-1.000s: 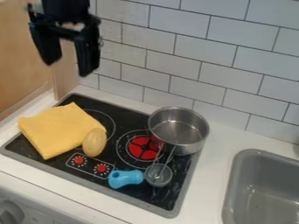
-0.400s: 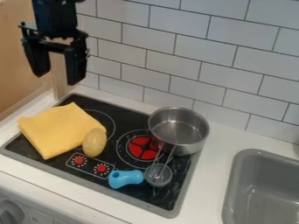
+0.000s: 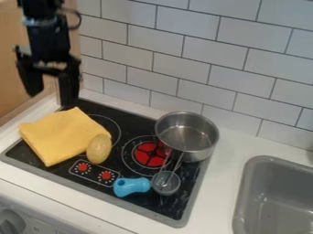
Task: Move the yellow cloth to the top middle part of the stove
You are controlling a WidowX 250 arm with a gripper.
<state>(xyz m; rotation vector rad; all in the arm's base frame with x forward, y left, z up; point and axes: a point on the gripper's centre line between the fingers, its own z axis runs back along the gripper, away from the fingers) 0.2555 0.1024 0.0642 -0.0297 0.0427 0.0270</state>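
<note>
Looks soft and matt on the yellow cloth [image 3: 58, 133]; shines as smooth metal on the pot [image 3: 186, 136] and as wire on the utensil [image 3: 165, 183]. Looks like smooth plastic on the blue handle [image 3: 131, 186], glossy on the stove [image 3: 139, 122], smooth on the tiles [image 3: 177, 65], woodlike on the panel [image 3: 8, 77].

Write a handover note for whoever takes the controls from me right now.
Claw: open, holding nothing, up near the far left corner of the stove as the camera sees it.
Yellow cloth: folded on the stove's left side, one corner past its edge. A yellow oval thing is at its right edge, touching or partly on it. Pot: on the right.
Done: cloth not gripped or at its goal yet.
Left: grip it, move it to top middle, release.
</note>
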